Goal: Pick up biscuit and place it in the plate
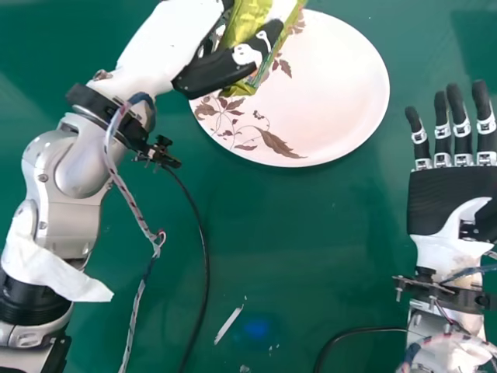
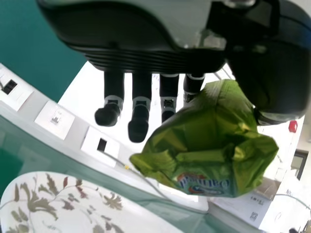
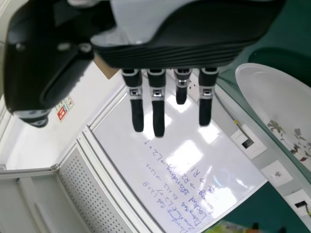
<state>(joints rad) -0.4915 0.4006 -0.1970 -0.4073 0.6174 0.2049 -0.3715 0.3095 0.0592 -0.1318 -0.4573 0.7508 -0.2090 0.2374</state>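
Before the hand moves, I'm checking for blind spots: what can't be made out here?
Head view: the top of the packet, cut off by the edge.
Head view: part of the plate, behind the packet and left hand.
Left wrist view: parts of its fingers, behind the packet.
Right wrist view: some writing, too blurred to read.

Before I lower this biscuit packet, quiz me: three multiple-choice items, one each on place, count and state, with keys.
1. Where is the shiny green biscuit packet?
A. Under the table
B. In the left hand
C. On the floor

2. How many round, leaf-patterned white plates are on the table?
A. Three
B. Two
C. One

3. How is the black-and-white right hand?
A. Fingers straight
B. Clenched fist
C. Gripping a cable

B: thumb and fingers hold it.
C: the head view shows one.
A: its fingers extend, holding nothing.
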